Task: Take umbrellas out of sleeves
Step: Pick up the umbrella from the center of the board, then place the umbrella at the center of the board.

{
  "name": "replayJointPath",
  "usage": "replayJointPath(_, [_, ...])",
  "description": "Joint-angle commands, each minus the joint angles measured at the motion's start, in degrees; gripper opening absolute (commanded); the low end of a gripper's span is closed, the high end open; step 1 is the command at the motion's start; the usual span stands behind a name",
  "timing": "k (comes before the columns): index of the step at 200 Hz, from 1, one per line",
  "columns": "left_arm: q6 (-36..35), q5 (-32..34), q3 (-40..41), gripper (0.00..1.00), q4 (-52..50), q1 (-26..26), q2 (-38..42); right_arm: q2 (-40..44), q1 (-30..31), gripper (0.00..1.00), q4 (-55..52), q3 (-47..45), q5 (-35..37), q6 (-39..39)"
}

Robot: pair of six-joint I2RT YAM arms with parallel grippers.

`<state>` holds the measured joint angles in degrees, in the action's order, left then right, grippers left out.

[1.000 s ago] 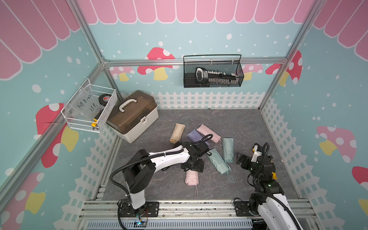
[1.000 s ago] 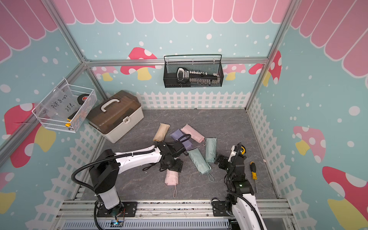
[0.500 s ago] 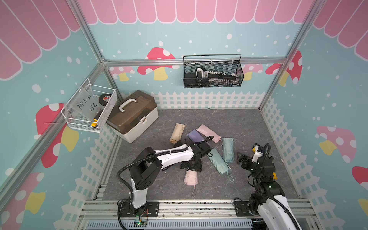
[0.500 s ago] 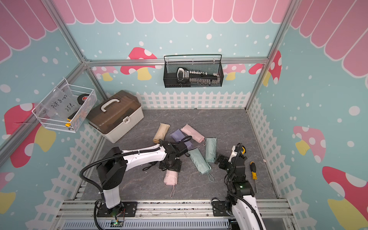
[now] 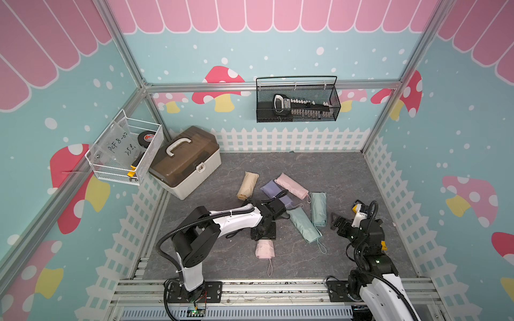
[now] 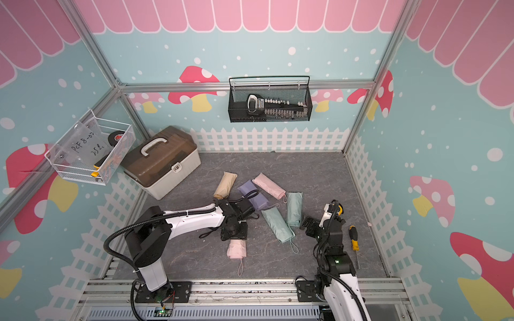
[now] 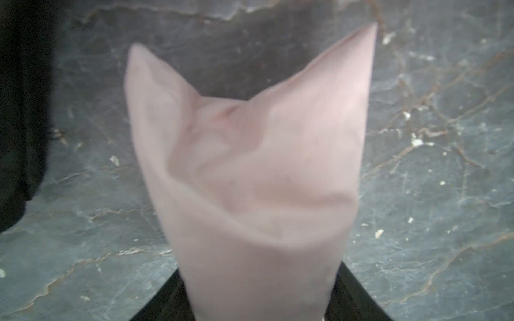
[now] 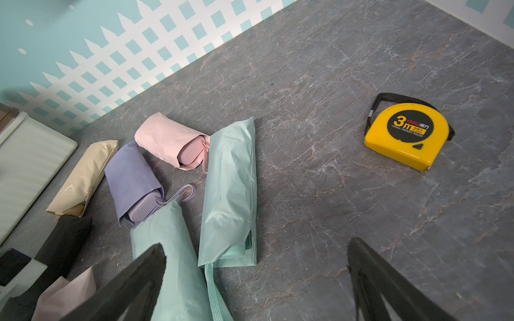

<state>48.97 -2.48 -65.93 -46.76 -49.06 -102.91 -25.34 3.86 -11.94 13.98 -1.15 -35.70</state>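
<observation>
Several umbrellas lie in their sleeves on the grey floor: beige [image 5: 247, 185], lilac [image 5: 274, 193], pink [image 5: 292, 185] and two mint [image 5: 318, 208] [image 5: 303, 225]. Nearer the front lies a second pink sleeve [image 5: 265, 248] with its wrist loop [image 5: 269, 266] trailing. My left gripper [image 5: 262, 233] points down on that sleeve's far end. In the left wrist view the pink sleeve [image 7: 250, 166] fills the gap of the left gripper [image 7: 258, 291], both jaws against it. A black sleeve [image 8: 64, 236] lies beside it, mostly hidden. My right gripper [image 8: 254, 280] stands open beside the mint sleeves [image 8: 230, 194], holding nothing.
A brown-lidded toolbox [image 5: 185, 159] stands at the back left. A yellow tape measure [image 8: 403, 136] and a screwdriver [image 6: 353, 237] lie by the right arm. A black mesh basket [image 5: 297, 102] and a white wire basket [image 5: 125, 151] hang on the walls.
The left arm has come down a little, and its gripper has settled on the front pink sleeve's end with the jaws narrowing. The right arm has hardly moved.
</observation>
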Motion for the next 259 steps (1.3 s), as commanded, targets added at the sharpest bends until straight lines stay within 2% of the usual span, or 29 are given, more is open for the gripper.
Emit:
replayJointPath(1, [5.1, -0.9, 2.6, 0.58, 3.2, 1.2, 3.3, 0.7, 0.4, 1.0, -0.3, -0.6, 0.0, -0.9])
replayJointPath(67, [13.3, 1.0, 2.3, 0.4, 4.3, 1.1, 8.6, 0.7, 0.4, 1.0, -0.4, -0.6, 0.0, -0.9])
replayJointPath(123, [27.1, 0.7, 0.1, 0.42, 3.4, 1.2, 9.4, 0.8, 0.4, 1.0, -0.3, -2.2, 0.1, -0.8])
replayJointPath(182, [39.4, 1.3, 0.0, 0.45, 6.8, 1.9, 11.2, 1.2, 0.4, 1.0, -0.3, -2.2, -0.2, -0.8])
replayJointPath(226, [47.7, 0.1, -0.6, 0.46, 7.1, 2.1, 8.1, 1.5, 0.4, 1.0, -0.4, -2.3, -0.3, -0.8])
replayJointPath(259, [49.4, -3.4, -3.6, 0.47, 9.8, 1.3, 3.1, 2.2, 0.4, 1.0, -0.8, -2.3, -0.5, -0.9])
